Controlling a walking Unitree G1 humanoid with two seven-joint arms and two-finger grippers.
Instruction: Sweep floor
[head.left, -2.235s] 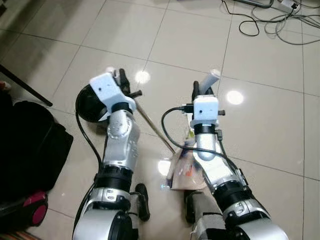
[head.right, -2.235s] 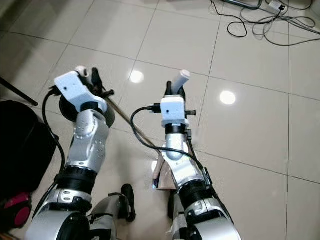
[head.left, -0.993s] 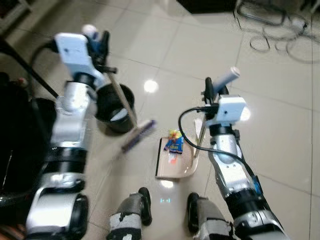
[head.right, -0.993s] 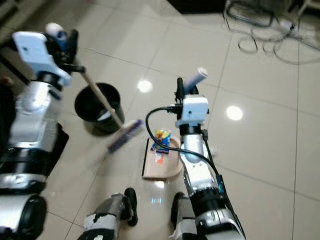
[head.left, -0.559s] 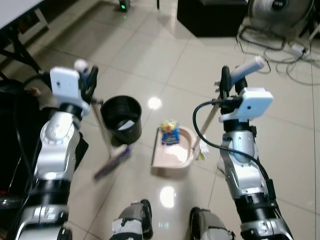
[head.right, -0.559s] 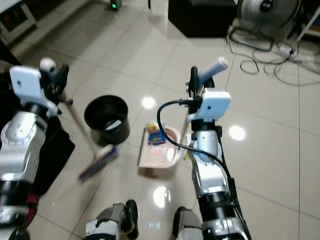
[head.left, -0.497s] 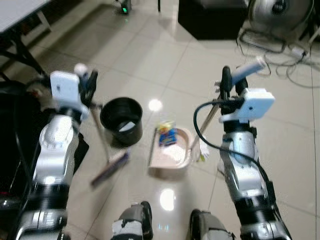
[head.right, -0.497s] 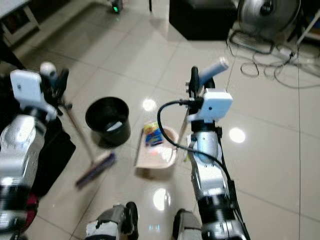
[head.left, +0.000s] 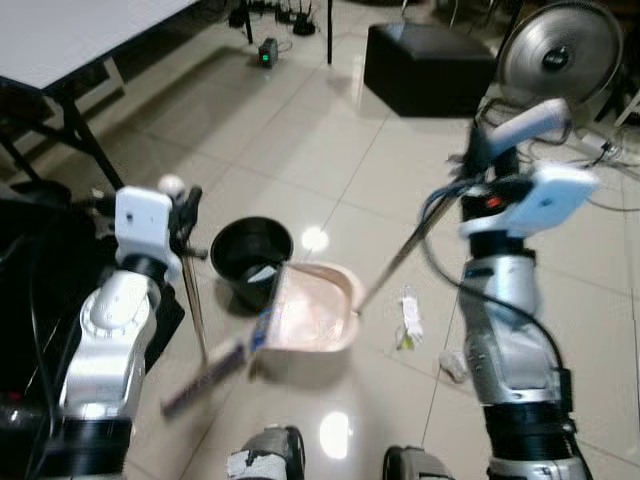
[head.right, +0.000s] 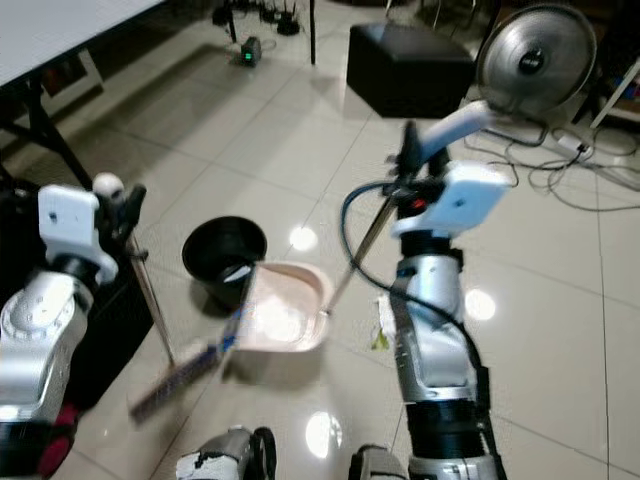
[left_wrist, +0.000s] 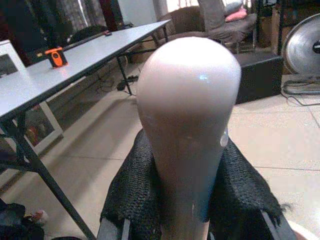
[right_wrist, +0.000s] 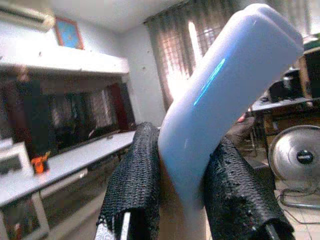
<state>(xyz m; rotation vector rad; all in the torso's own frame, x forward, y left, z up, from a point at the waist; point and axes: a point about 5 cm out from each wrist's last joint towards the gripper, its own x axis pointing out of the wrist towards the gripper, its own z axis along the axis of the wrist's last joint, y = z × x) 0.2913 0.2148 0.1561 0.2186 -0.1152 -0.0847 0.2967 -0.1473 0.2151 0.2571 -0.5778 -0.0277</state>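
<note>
- The right gripper (head.right: 408, 150), raised high in front of the robot, is clenched on the pale grip of the dustpan handle (head.right: 450, 126); in the right wrist view its black fingers (right_wrist: 131, 175) press against both sides of that grip.
- From that gripper the handle's thin rod slants down and toward the robot's left to the beige dustpan (head.left: 312, 316), which hangs tilted above the tiled floor (head.left: 330, 140).
- The pan's open edge sits at the rim of a black bin (head.left: 250, 258), which stands below and between the two grippers; whether pan and rim touch cannot be told.
- Something blue and blurred (head.left: 262, 325) shows at the pan's low edge, too smeared to identify.
- The left gripper (head.left: 183, 205), held up at the robot's left side, is closed around the broom handle (head.left: 192, 300) just under its rounded pale knob (left_wrist: 187, 95); the left wrist view shows the black finger pads (left_wrist: 135, 192) hugging the knob's neck.
- The broom stick drops straight down from that gripper to the brush head (head.left: 205, 375), which lies blurred near the floor, just beside the dustpan.
- Scraps of white and green litter (head.left: 408, 318) lie on the tiles below the right gripper, apart from the pan.
- Beyond the right gripper stand a dark box (head.left: 428, 68) and a floor fan (head.left: 558, 50) with cables (head.right: 560, 160) nearby; a table (head.left: 60, 40) stands beyond the left gripper.
</note>
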